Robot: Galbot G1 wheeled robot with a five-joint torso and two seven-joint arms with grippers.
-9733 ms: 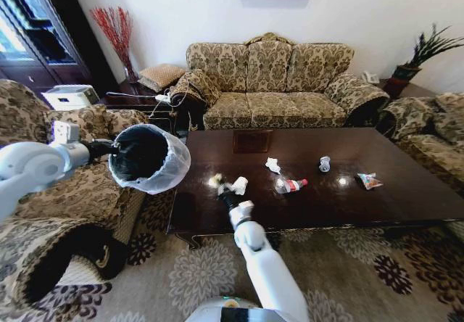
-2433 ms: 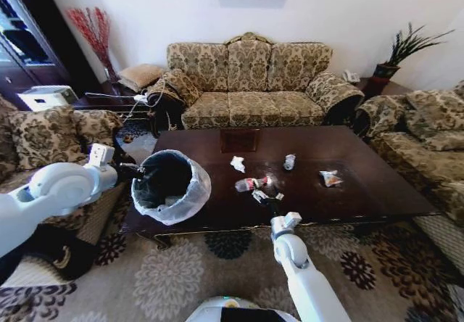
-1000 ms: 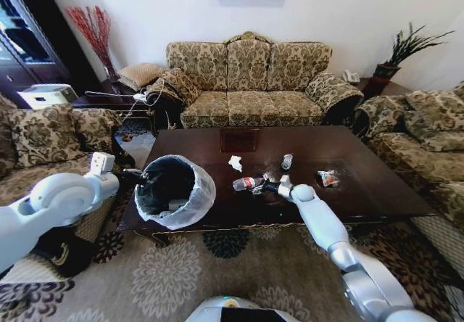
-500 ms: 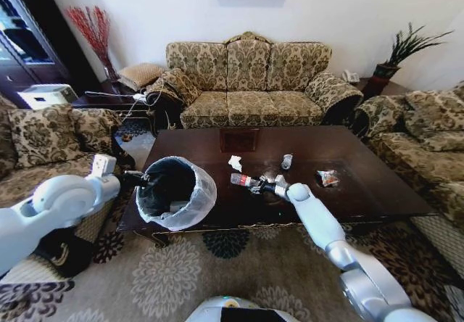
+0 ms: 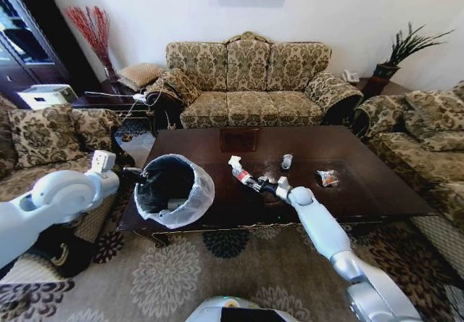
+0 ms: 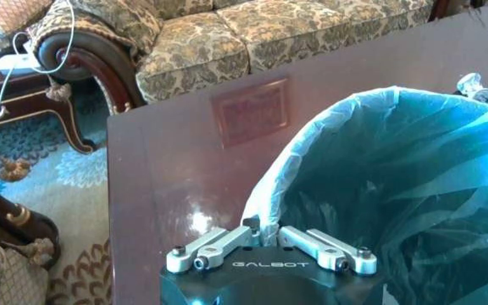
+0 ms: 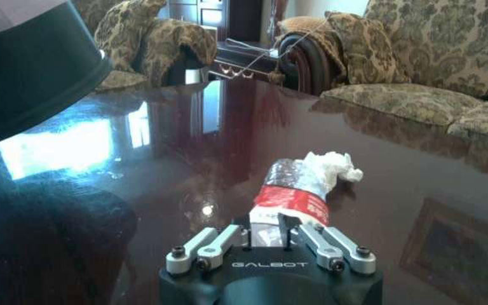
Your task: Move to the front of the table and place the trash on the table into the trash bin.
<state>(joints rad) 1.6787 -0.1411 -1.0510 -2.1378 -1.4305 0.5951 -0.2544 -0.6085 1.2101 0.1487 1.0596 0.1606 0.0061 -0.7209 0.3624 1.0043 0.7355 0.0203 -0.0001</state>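
Two claws busy: right claw (image 7: 269, 234) pinching bottle (image 7: 293, 189) over table (image 5: 362, 191), left claw (image 6: 269, 236) clamped on bin rim (image 6: 265, 190).

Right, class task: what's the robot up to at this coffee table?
It is clearing litter. The right gripper is shut on the clear plastic bottle with a red label, over the glossy dark brown table. The left gripper pinches the rim of the black bag-lined bin, tilted at the table's left end. Crumpled white paper, a crushed cup and a wrapper remain.
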